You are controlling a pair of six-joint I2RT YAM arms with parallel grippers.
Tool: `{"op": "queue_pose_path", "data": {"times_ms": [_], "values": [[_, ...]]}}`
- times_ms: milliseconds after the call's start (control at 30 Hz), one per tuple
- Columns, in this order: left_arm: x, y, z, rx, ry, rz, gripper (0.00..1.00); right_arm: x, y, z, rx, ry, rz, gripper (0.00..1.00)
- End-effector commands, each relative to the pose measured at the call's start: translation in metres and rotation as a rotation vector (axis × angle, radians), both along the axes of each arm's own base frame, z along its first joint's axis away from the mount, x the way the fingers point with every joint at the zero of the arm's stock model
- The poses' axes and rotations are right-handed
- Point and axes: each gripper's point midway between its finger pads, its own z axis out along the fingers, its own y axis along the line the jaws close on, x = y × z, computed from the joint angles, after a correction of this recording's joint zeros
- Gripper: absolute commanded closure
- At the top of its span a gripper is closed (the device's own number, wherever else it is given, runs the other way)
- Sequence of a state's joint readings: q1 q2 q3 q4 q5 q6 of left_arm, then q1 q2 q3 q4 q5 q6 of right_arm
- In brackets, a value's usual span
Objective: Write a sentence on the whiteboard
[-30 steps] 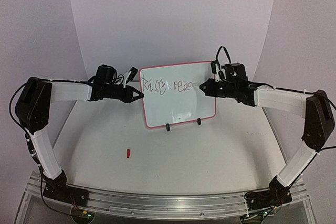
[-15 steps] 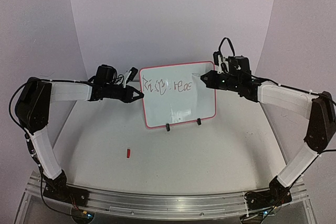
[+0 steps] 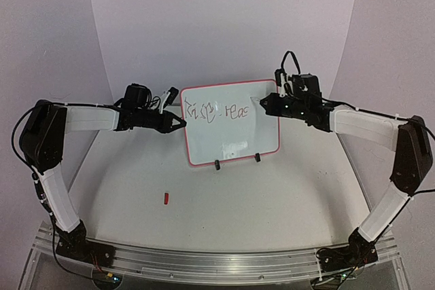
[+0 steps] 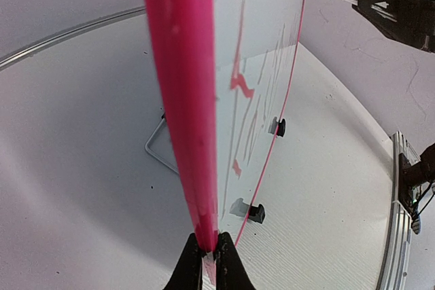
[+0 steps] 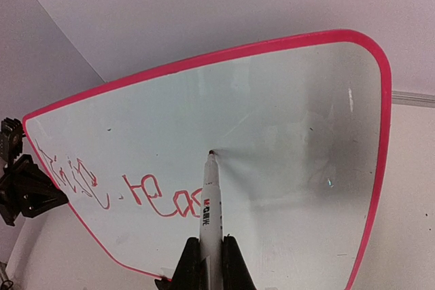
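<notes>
Right end effector [image 5: 209, 250] pinching marker [image 5: 212, 198], tip at whiteboard [image 3: 231, 137], 3 o'clock of sentence [image 3: 217, 111] | left end effector [image 4: 209, 255] pinching whiteboard's 9 o'clock edge | risk: pressing hard could tip it.

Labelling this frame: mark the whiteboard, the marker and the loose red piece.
whiteboard [image 3: 225, 134], top view, bare white face.
marker [image 5: 212, 214], right wrist view, white barrel.
loose red piece [image 3: 166, 198], top view, its middle.

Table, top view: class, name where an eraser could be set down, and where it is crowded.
Bare table between the whiteboard and the rail, right of the red bit. Crowded at the board's sides: left end effector, right end effector.
</notes>
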State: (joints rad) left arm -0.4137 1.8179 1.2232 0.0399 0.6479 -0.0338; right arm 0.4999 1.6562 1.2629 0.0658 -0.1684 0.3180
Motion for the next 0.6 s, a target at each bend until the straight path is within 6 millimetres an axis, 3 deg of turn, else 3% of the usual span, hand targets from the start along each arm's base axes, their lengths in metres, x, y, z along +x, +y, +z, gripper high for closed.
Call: {"op": "queue_pose_path", "data": {"times_ms": [0, 400, 567], "values": [[0.003, 0.006, 0.003, 0.041, -0.028, 0.028, 1.00, 0.002, -0.002, -0.011, -0.013, 0.005, -0.014, 1.00], [0.003, 0.006, 0.003, 0.039, -0.031, 0.027, 1.00, -0.020, -0.007, -0.042, -0.012, 0.088, 0.008, 1.00], [0.002, 0.006, 0.004, 0.040, -0.031, 0.028, 1.00, -0.017, -0.005, -0.039, 0.001, 0.081, 0.008, 1.00]]}}
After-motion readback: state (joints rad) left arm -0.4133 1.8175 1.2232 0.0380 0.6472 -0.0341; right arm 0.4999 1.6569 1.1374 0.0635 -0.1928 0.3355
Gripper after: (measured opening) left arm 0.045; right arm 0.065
